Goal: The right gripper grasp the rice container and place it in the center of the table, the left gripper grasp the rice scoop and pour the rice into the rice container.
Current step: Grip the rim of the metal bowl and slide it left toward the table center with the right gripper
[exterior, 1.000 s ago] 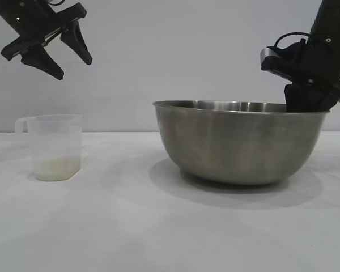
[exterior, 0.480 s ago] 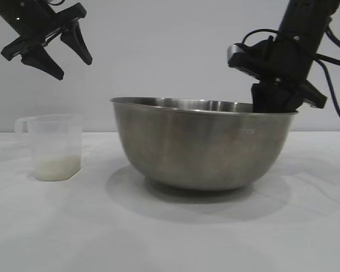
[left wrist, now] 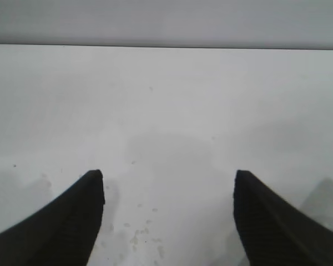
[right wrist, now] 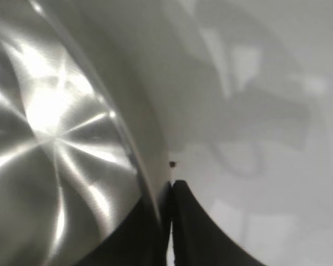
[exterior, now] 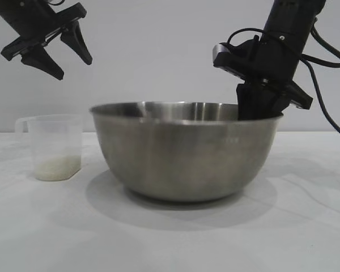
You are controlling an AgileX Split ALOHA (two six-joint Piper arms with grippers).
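Bowl first: from the exterior view the rice container (exterior: 187,153) sits on the table (exterior: 306,238) about mid-frame, which I judge close to the centre the task asks for. The right gripper (exterior: 259,105) dips over its far right rim, one finger inside and one outside as far as I can tell. The rice scoop (exterior: 50,146) stands upright well to the left of the bowl, untouched, with the rice (exterior: 56,168) lying in its bottom. The left gripper (exterior: 55,51) hangs high above the scoop, fingers spread, holding nothing. So the placing looks done or nearly so; letting go, grasping the scoop and pouring are all left. Faint small lettering shows on the bowl's wall below the right fingers, too small to read.

Left wrist view: two dark fingertips (left wrist: 72,221) stand wide apart over bare table, with a few scattered grains between them; neither scoop nor bowl is in sight.

Right wrist view: the bowl's thin rim runs down between the fingers (right wrist: 197,233), which lie tight against it on either side, so here they look clamped on the rim. No writing visible.
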